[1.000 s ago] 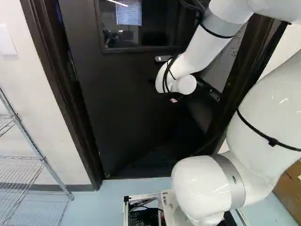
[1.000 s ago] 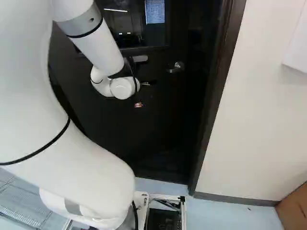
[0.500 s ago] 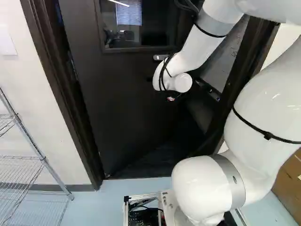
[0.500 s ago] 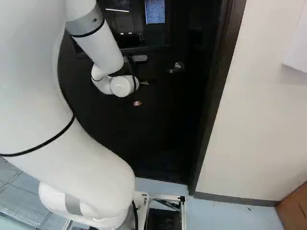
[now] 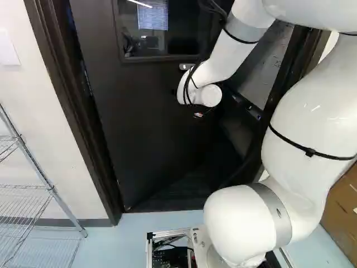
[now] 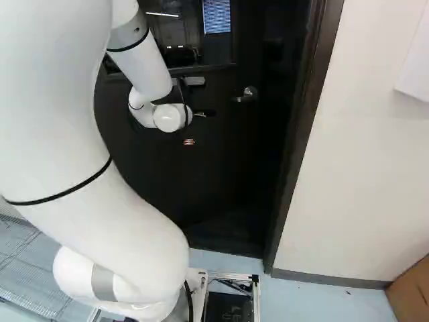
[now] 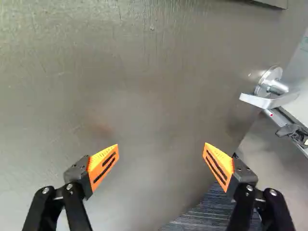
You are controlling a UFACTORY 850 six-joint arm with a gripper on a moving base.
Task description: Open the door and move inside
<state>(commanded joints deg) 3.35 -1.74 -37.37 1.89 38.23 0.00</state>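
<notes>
Arm (image 5: 220,61) has shifted across the door toward the hinge side; base and door look unmoved. Likely lining up to push wider before driving in. Gripper (image 7: 161,146) spread wide, holding nothing; contact with the door unclear. Door (image 7: 144,86) straight ahead of the jaws: dark, scuffed, ajar. Silver lever handle (image 7: 260,100) ahead, outside one finger. Carpet (image 7: 207,215) shows past the door's lower edge.

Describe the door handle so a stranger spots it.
In the right base view, find the dark door, then its window. The handle sits below and right of it. Its silver lever on a round base sets it apart from the grey bar by the arm.
</notes>
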